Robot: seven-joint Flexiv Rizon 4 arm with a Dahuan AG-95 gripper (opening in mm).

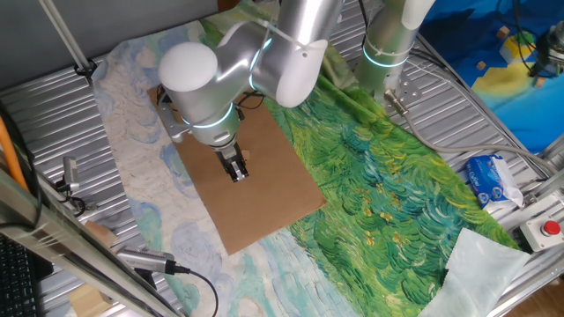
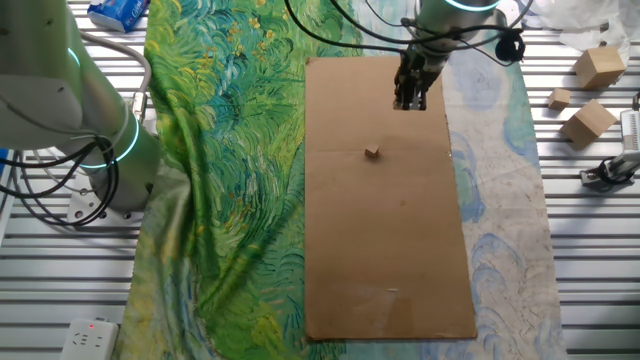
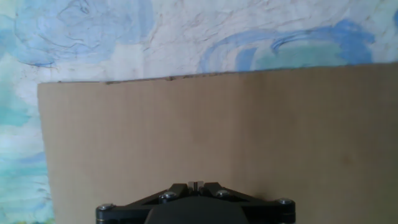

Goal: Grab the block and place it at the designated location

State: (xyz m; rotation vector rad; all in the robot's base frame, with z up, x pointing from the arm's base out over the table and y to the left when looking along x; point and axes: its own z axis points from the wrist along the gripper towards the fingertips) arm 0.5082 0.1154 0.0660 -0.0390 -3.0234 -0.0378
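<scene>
The block (image 2: 372,152), a tiny tan cube, sits on the brown cardboard sheet (image 2: 390,250), in its upper half. In one fixed view it shows just right of the fingers (image 1: 246,156). My gripper (image 2: 408,100) hangs over the sheet's far end, a short way from the cube, and it also shows in both fixed views (image 1: 238,173). In the hand view its fingertips (image 3: 195,184) are pressed together with nothing between them, over bare cardboard (image 3: 217,124). The cube is out of the hand view. No black dot shows in any view.
A green and blue painted cloth (image 2: 230,150) covers the table under the sheet. Loose wooden blocks (image 2: 588,120) lie on the metal rack at the right. A second arm's base (image 2: 70,110) stands at the left. A tissue pack (image 1: 489,180) and red button (image 1: 551,229) lie at the edge.
</scene>
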